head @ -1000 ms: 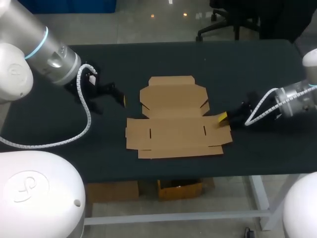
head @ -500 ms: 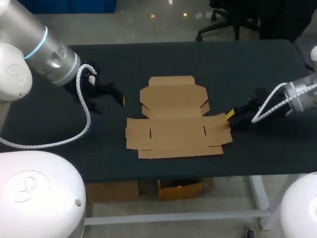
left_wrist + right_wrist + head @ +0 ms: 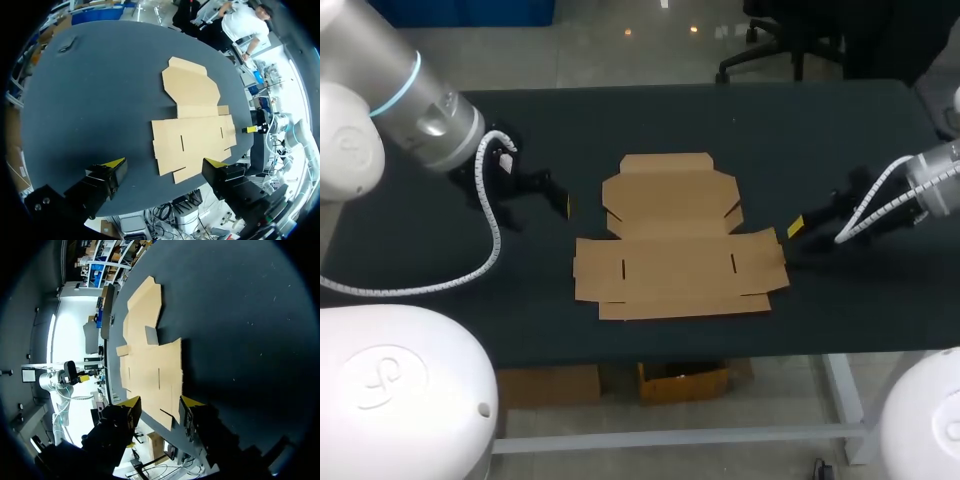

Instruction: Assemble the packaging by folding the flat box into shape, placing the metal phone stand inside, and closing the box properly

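Dark matte counter (image 3: pixel 790 140) was seen, mostly bare. The flat box (image 3: pixel 675 262) was laid unfolded near the counter's middle, toward the front edge: a wide panel with two short slots was at the front, the smaller lid panel with notched corners behind it, flaps spread out flat. In the left wrist view a small dark item (image 3: pixel 66 48) was noted at the counter's far left corner, too unclear to be identified. No obstruction was found between either arm and the cardboard.

The left tool (image 3: pixel 563 202) was held well up over the counter, left of the box and well apart from it; its fingers were spread wide and nothing was gripped. The right tool (image 3: pixel 796 227) was held just beside the box's right edge, not touching it as far as could be judged; its fingers were parted too, and nothing was held.
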Available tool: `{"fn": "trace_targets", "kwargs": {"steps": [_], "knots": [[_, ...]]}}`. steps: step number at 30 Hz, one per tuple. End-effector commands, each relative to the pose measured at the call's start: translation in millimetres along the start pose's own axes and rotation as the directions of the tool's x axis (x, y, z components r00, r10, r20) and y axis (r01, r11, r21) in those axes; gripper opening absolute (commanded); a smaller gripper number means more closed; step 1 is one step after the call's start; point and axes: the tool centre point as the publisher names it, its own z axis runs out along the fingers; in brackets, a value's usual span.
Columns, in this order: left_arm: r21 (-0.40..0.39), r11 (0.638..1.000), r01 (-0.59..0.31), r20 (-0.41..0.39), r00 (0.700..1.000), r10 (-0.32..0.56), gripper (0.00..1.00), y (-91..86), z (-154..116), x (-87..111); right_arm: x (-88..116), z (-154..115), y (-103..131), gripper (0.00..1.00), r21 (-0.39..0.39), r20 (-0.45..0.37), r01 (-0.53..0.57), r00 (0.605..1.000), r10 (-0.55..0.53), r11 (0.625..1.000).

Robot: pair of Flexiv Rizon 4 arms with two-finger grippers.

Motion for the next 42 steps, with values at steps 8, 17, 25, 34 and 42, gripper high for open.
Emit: {"fn": "trace_targets", "kwargs": {"steps": [8,17,25,34,42], "knots": [[0.011,1.000,-0.001,0.068,0.998,0.000,1.00,19.3,-14,8.9,7,-20,-17,0.19,-0.016,0.054,-0.005,0.999,0.006,1.000],[0.043,0.999,-0.005,0.086,0.996,0.001,0.00,31.0,-19,14.2,7,-29,-26,0.00,-0.025,0.070,-0.002,0.998,0.003,1.000],[0.053,0.998,0.023,0.112,0.993,-0.029,0.00,44.8,-19,18.2,6,-36,-34,0.00,-0.029,0.081,-0.006,0.997,0.008,1.000],[0.034,0.997,0.063,0.136,0.988,-0.067,0.00,60.9,-16,19.4,3,-36,-42,0.00,-0.019,0.108,-0.017,0.994,0.019,1.000],[0.029,0.993,0.116,0.155,0.981,-0.119,0.00,69.0,-20,16.2,3,-46,-55,0.00,-0.087,0.175,0.011,0.984,0.004,0.996]]}}
